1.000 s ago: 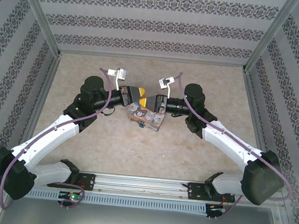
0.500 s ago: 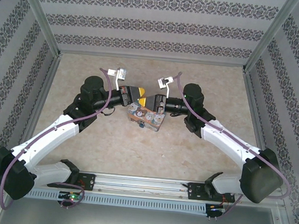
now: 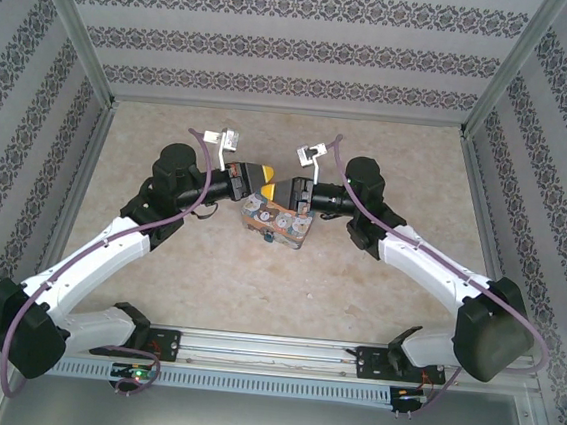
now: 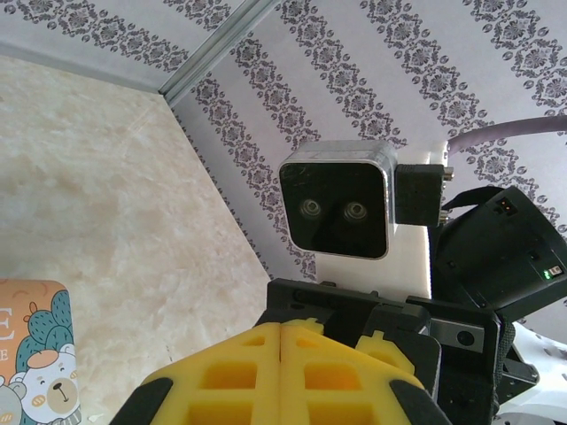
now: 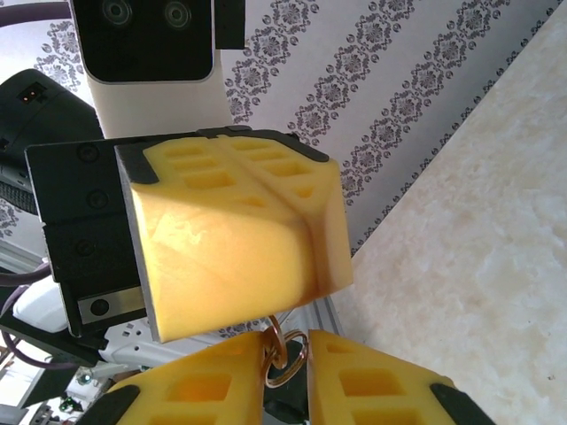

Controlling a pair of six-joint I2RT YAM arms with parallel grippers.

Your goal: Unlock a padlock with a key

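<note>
In the right wrist view, two linked coppery key rings [image 5: 288,357] sit between my right gripper's [image 5: 285,343] yellow pads, touching both. The rings run up to the tip of my left gripper's yellow fingers [image 5: 230,239], which are pressed together just above. The key's blade is hidden, and the teal padlock shows on the front of the box. In the left wrist view my left gripper [image 4: 282,329] is shut along a hairline seam with nothing showing in it. From above, the left gripper [image 3: 263,177] and right gripper [image 3: 288,190] meet tip to tip over the table's middle.
The illustrated orange-and-teal box [image 3: 277,224] lies on the beige table [image 3: 355,300] right under the two grippers, and its corner [image 4: 35,354] shows in the left wrist view. Patterned walls close in the back and both sides.
The right arm has eased slightly toward the left gripper, and more of its yellow fingers shows from above. The left arm and the box have stayed put.
</note>
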